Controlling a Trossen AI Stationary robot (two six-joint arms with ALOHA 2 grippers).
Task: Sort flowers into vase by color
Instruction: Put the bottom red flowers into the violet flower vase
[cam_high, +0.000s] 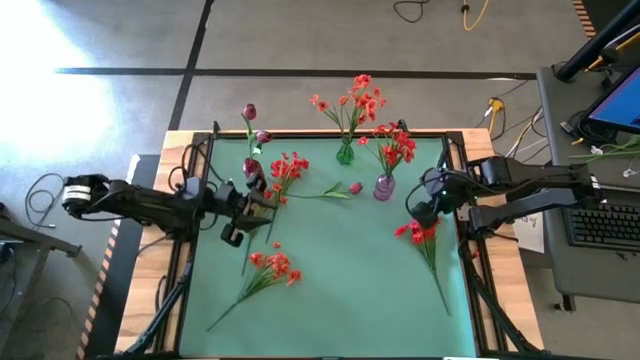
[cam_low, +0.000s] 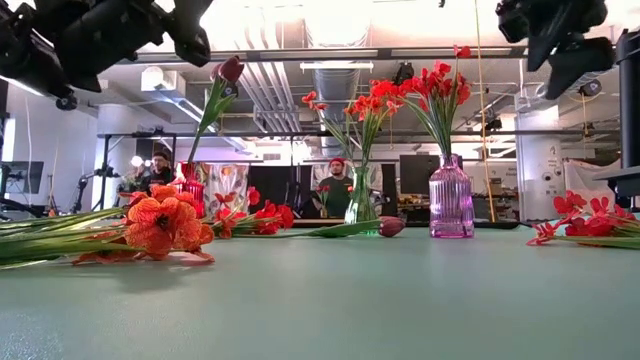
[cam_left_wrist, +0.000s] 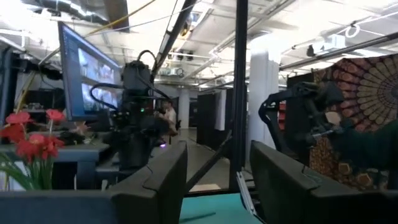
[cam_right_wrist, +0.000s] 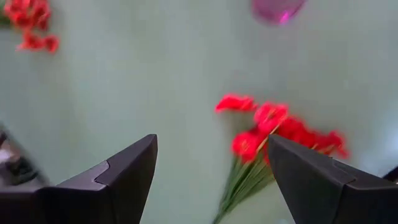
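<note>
Flowers, a bright red cluster (cam_right_wrist: 273, 134), are lain just below the open right end effector (cam_right_wrist: 211, 171), positioned for pickup.

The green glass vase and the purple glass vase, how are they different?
The green glass vase looks smaller and slimmer, while the ribbed purple glass vase is wider. The green vase holds orange-red small-blossom sprays; the purple vase holds bright red flower clusters. The green vase stands at the mat's far edge, the purple one nearer the middle. Both are upright, see-through and already hold flowers.
</note>
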